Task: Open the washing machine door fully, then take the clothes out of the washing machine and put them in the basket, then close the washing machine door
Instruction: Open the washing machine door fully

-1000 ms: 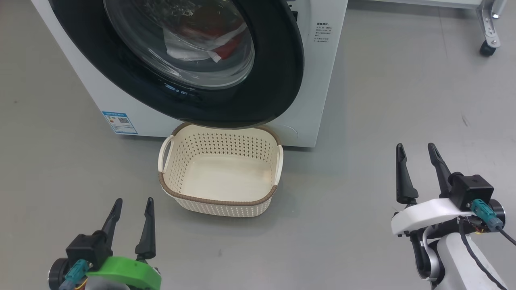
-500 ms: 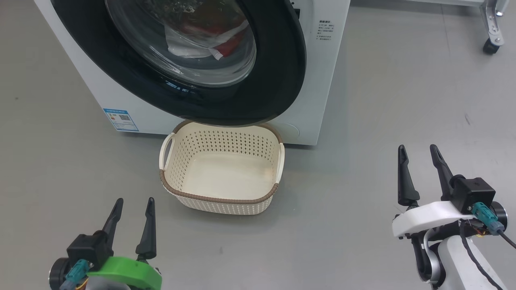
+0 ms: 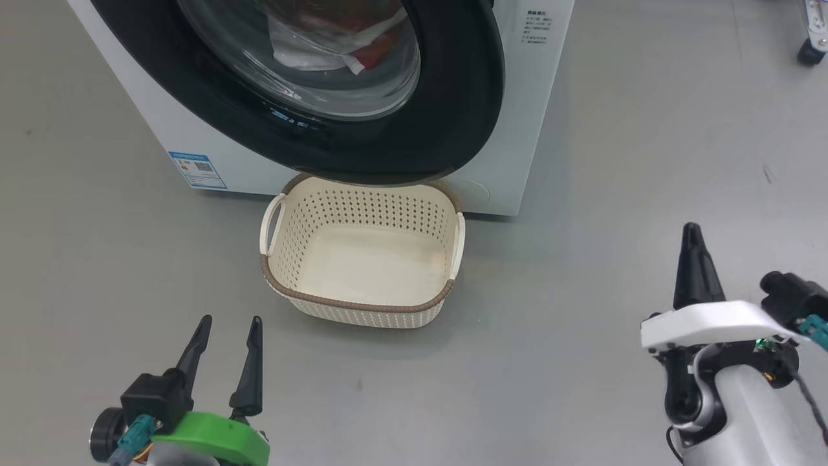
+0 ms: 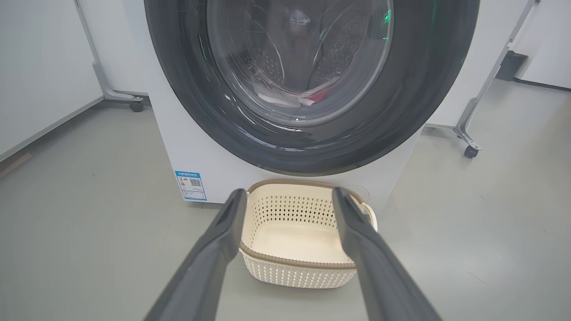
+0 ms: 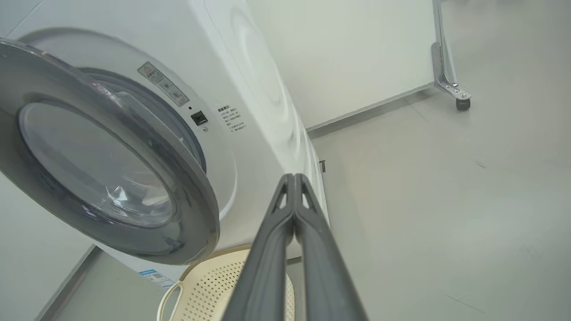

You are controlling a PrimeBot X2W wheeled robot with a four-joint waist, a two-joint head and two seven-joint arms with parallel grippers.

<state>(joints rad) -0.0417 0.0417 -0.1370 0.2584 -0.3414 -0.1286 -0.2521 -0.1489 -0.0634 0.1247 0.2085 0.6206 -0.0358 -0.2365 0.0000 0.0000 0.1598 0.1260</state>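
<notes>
The white washing machine (image 3: 517,123) stands at the top of the head view. Its black-rimmed door (image 3: 453,116) hangs slightly ajar, swung out a little from the front in the right wrist view (image 5: 196,214). Red and white clothes (image 3: 362,48) lie behind the glass, also seen in the left wrist view (image 4: 312,96). The cream basket (image 3: 362,304) sits empty on the floor under the door. My left gripper (image 3: 231,320) is open and empty at lower left, short of the basket. My right gripper (image 3: 692,228) is shut on nothing at lower right, its fingers pressed together (image 5: 292,176).
Grey floor spreads around the machine and to its right. A wheeled metal frame leg (image 3: 812,52) stands at the far right, and a second one (image 4: 134,106) stands left of the machine. A blue label (image 3: 197,169) marks the machine's lower front.
My right gripper's fingers have closed together and its wrist has turned. The head camera has shifted a little; the left gripper, basket and door keep their places.
</notes>
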